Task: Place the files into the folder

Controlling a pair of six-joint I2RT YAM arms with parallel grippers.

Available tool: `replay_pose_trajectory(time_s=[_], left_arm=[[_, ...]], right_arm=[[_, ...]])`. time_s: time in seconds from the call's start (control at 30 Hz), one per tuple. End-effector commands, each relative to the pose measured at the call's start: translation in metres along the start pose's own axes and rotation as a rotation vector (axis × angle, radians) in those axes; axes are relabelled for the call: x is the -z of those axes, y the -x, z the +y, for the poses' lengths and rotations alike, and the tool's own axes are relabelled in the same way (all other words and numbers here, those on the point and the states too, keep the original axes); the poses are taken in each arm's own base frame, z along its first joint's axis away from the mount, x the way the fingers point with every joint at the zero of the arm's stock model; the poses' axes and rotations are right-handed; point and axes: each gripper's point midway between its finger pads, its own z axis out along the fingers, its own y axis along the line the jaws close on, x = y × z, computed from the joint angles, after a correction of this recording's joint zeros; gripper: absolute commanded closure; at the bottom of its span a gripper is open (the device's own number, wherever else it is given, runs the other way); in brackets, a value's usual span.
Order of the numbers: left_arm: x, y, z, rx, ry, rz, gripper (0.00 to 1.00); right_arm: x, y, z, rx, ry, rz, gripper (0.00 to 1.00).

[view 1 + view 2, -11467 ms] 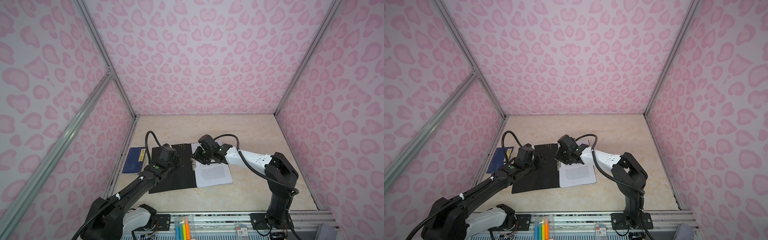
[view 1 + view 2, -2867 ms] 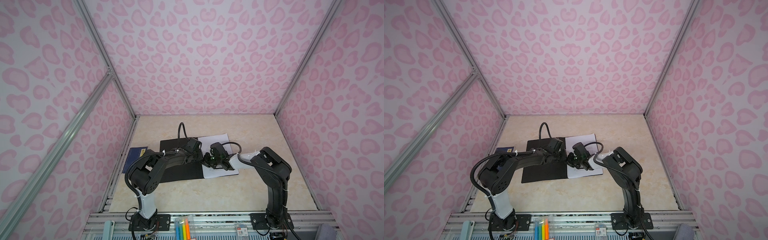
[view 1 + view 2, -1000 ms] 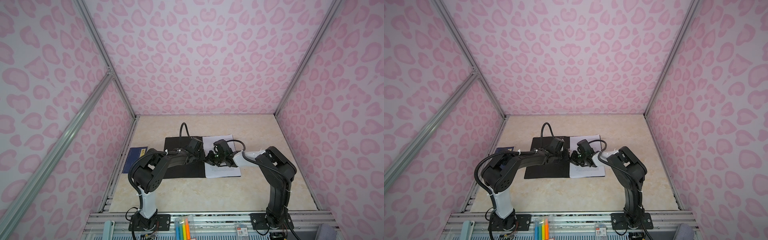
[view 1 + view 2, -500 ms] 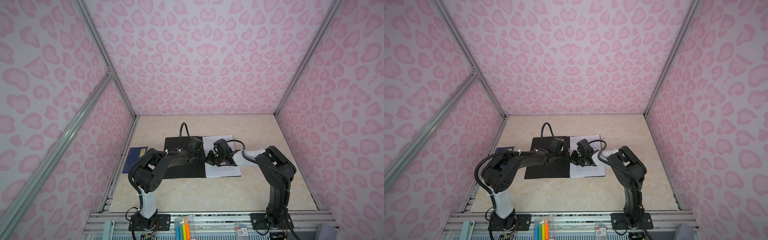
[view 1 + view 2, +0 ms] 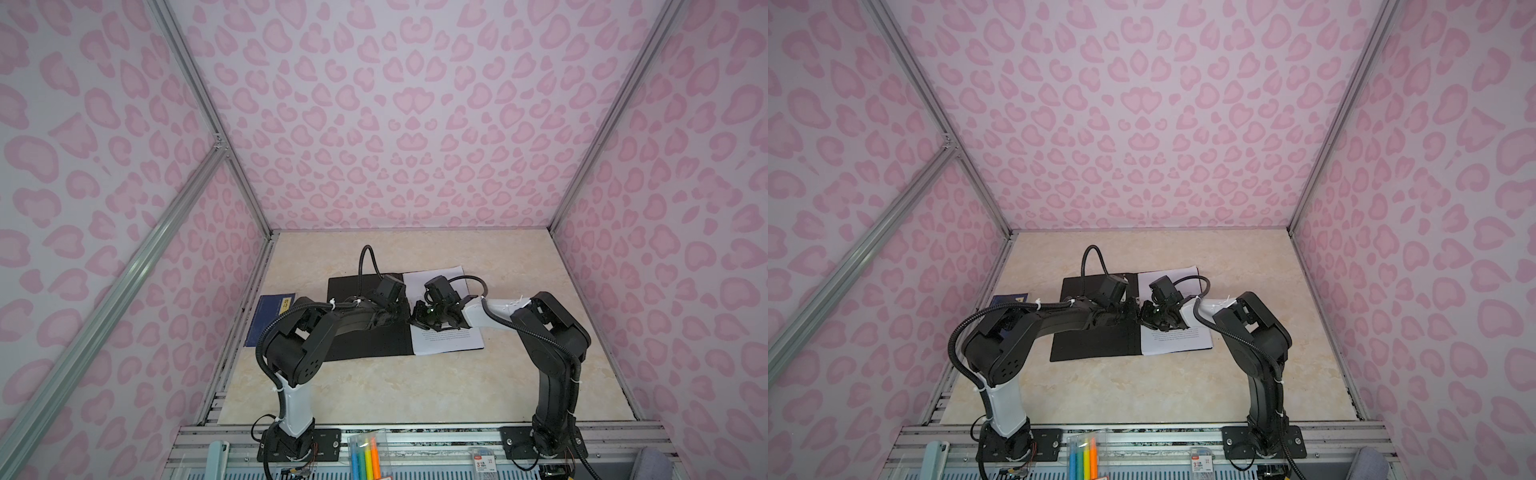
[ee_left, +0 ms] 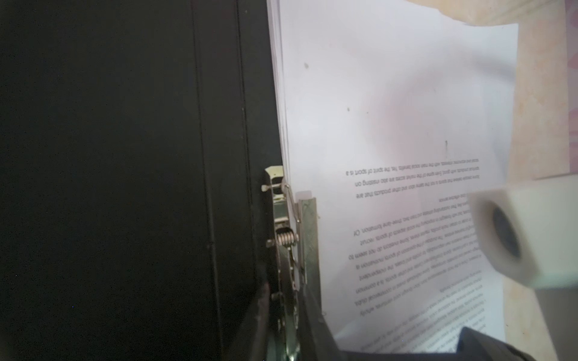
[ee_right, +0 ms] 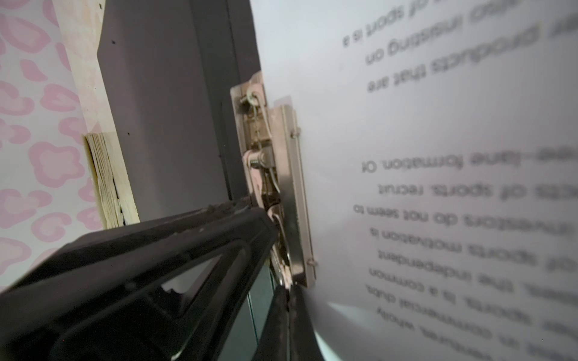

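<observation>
The folder (image 5: 365, 345) lies open on the table, black inside up, in both top views (image 5: 1096, 345). The files (image 5: 453, 338), a stack of white printed sheets, rest on its right half (image 5: 1177, 338). A metal spring clip (image 6: 283, 218) runs along the spine at the stack's edge. My left gripper (image 6: 284, 312) is part open, with the clip's metal between its fingers. My right gripper (image 7: 289, 289) is shut on the thin metal edge, its tips at the near end of the clip (image 7: 291, 187). Both grippers meet at the spine (image 5: 403, 311) (image 5: 417, 316).
A dark blue booklet (image 5: 270, 320) with a yellow label lies left of the folder, by the left wall. Coloured markers (image 5: 363, 457) sit on the front rail. Pink patterned walls close in the table on three sides. Bare tabletop (image 5: 415, 386) stretches in front of the folder.
Over the last second both arms stay almost still at the clip. Since the oldest frames, the folder and files have shifted toward the back and the left arm has reached across to the spine.
</observation>
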Motion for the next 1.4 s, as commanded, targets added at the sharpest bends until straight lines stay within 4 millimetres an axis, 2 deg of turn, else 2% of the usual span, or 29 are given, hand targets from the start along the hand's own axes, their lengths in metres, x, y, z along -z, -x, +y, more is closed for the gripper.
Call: replay_pose_trajectory(time_s=[0.0, 0.17, 0.4, 0.5, 0.73, 0.87, 1.23, 1.37], left_arm=[[0.002, -0.07, 0.056, 0.062, 0.204, 0.252, 0.78], [-0.001, -0.073, 0.053, 0.078, 0.186, 0.258, 0.79], [-0.005, -0.08, 0.049, 0.094, 0.174, 0.264, 0.82], [-0.007, -0.083, 0.046, 0.107, 0.16, 0.267, 0.81], [-0.008, -0.087, 0.041, 0.14, 0.137, 0.26, 0.81], [-0.01, -0.089, 0.039, 0.143, 0.131, 0.266, 0.81], [-0.009, -0.089, 0.037, 0.152, 0.122, 0.263, 0.79], [-0.008, -0.089, 0.036, 0.151, 0.118, 0.264, 0.78]], right_arm=[[-0.005, -0.007, -0.045, -0.015, -0.204, -0.002, 1.0], [-0.01, -0.007, -0.03, 0.016, -0.16, 0.029, 1.0], [-0.008, -0.002, 0.01, 0.075, -0.016, 0.045, 1.0], [-0.011, 0.001, 0.019, 0.079, 0.011, 0.047, 1.0], [-0.02, 0.001, 0.0, 0.054, -0.067, 0.053, 1.0], [-0.022, -0.001, -0.001, 0.07, -0.095, 0.059, 1.0], [-0.013, 0.01, 0.043, 0.092, 0.167, 0.034, 0.94], [-0.011, 0.013, 0.047, 0.093, 0.192, 0.029, 0.9]])
